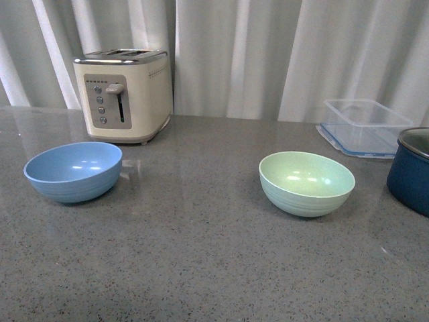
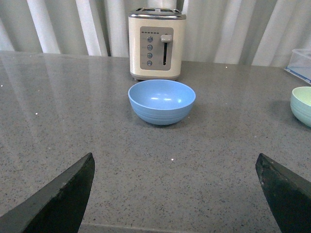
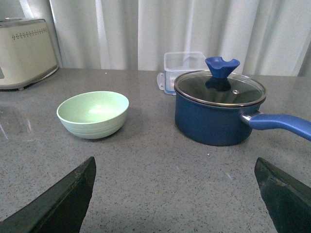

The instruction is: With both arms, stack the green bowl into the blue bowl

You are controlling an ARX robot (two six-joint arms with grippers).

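The pale green bowl (image 1: 307, 182) stands upright and empty on the grey counter, right of centre. It also shows in the right wrist view (image 3: 93, 114) and at the edge of the left wrist view (image 2: 302, 105). The light blue bowl (image 1: 74, 171) stands upright and empty at the left, in front of the toaster, and shows in the left wrist view (image 2: 162, 101). Neither arm shows in the front view. My left gripper (image 2: 175, 167) is open and empty, well short of the blue bowl. My right gripper (image 3: 175, 167) is open and empty, short of the green bowl.
A cream toaster (image 1: 125, 94) stands at the back left. A clear plastic container (image 1: 364, 126) sits at the back right. A dark navy pot (image 3: 219, 108) with a glass lid and blue handle stands right of the green bowl. White curtains hang behind the counter.
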